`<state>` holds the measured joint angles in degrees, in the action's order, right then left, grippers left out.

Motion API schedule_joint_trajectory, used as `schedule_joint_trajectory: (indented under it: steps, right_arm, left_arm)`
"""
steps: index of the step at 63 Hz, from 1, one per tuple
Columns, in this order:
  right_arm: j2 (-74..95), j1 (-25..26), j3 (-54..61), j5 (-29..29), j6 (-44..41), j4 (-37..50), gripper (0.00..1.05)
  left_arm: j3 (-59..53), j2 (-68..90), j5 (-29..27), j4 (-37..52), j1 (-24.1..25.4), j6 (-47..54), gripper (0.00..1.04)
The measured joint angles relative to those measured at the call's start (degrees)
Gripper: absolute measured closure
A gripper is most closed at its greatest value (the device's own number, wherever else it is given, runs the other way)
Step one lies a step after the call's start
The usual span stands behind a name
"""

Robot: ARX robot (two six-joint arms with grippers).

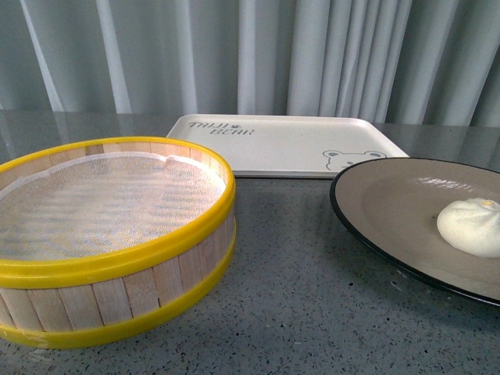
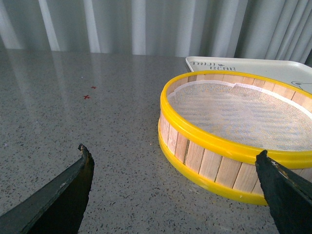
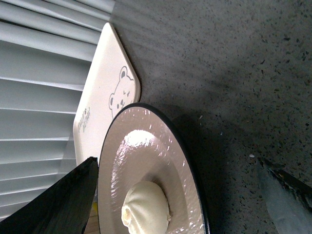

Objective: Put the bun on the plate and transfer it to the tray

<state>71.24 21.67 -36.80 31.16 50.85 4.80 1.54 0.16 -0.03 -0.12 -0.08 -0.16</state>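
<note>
The grey speckled stone worktop (image 1: 297,305) looks polished and hard, so a plate dragged across it could skid rather than lift. On its far side lies the flat rectangular cream-white tray (image 1: 289,144), smooth and matte with rounded corners, grey lettering and a bear face. Its low raised lip could catch a plate foot brought in too flat.

The round wooden-slat steamer basket (image 1: 117,301) has glossy yellow bands and a white mesh liner, and it stands empty to the left.

To the right, just beside the tray's bear corner, rests the wide shallow plate (image 1: 391,203), beige-brown inside with a thin black rim. That rim is thin, shiny and slopes outwards, so I judge a pinch on it could slip or tip the plate.

The left hand (image 2: 174,152) has its dark fingers spread wide apart and holds nothing. The right hand (image 3: 178,161) is likewise spread and clamps nothing, with the plate lying ahead of it.

The small cream-white pleated bun (image 1: 471,226) already sits on the plate, towards its right side. Soft and rounded, it could slide under a steep tilt.
</note>
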Motion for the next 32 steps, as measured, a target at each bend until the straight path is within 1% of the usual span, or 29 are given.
schedule_joint_trajectory:
  steps: [22,32]
  right_arm:
    - [3.54,-4.22,-0.11,0.33,3.67,-0.33,0.09]
    - [4.26,-7.69,0.79,-0.09,4.90,0.85,0.09]
  left_arm:
    - [0.00,0.00,0.00,0.00,0.00,0.00,0.07]
    - [0.00,0.00,-0.02,0.00,0.00,0.00,0.07]
